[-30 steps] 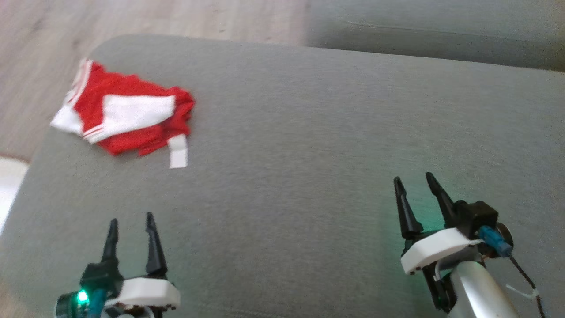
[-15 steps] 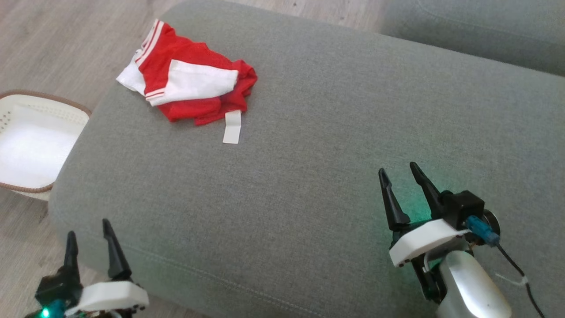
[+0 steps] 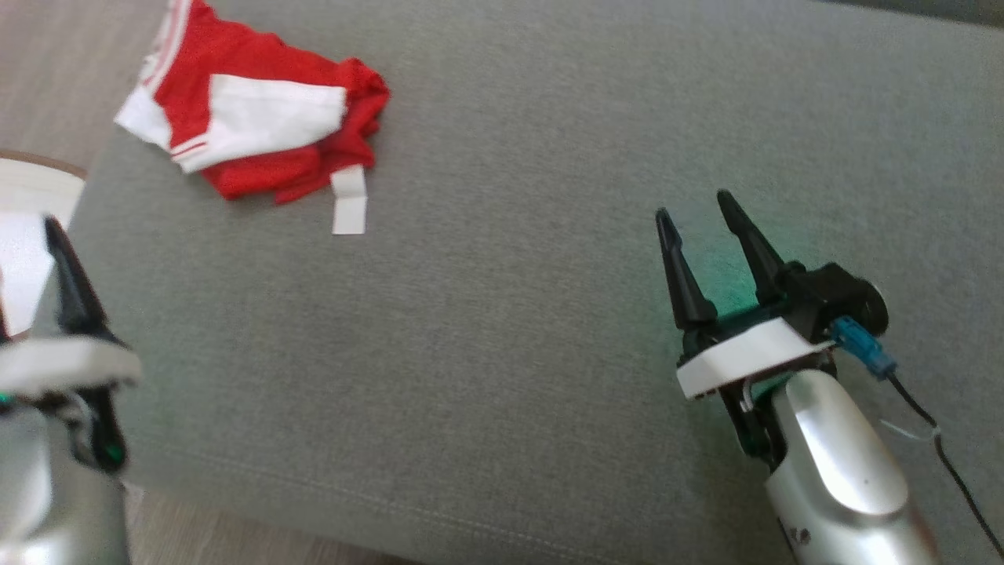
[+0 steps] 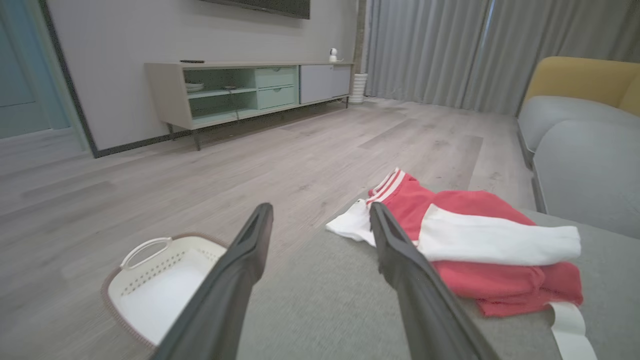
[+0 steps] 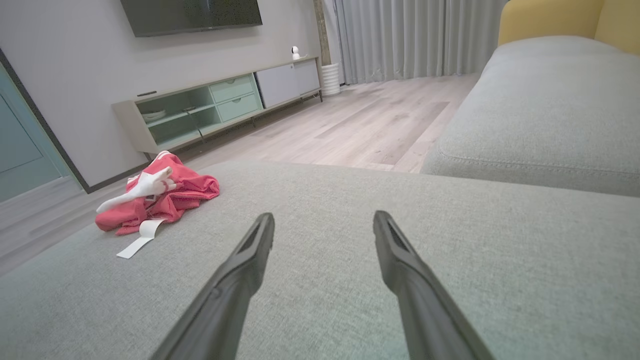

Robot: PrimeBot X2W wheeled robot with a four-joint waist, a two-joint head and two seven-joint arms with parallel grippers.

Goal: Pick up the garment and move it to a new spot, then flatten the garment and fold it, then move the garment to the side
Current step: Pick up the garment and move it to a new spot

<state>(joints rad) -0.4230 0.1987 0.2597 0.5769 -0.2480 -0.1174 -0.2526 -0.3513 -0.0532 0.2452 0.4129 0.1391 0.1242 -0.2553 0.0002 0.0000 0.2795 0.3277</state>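
Observation:
The garment [image 3: 259, 129] is a crumpled red and white piece lying near the far left corner of the grey sofa cushion [image 3: 510, 329], with a white label strip [image 3: 349, 205] trailing from it. My left gripper [image 4: 321, 207] is open and empty, short of the garment [image 4: 480, 250], which lies ahead and to its right. In the head view one dark left finger [image 3: 70, 282] stands at the left edge. My right gripper [image 3: 692, 205] is open and empty over the cushion's right half, far from the garment [image 5: 165, 200].
A white perforated basket [image 4: 160, 280] sits on the wood floor just off the cushion's left edge. A second grey cushion [image 5: 550, 115] lies to the right across a gap. A low TV cabinet [image 4: 240, 90] stands against the far wall.
The head camera has shifted, so the whole picture has moved. Both grippers sit higher in the view, the left now at the left edge. The garment lies as before; both grippers stay open.

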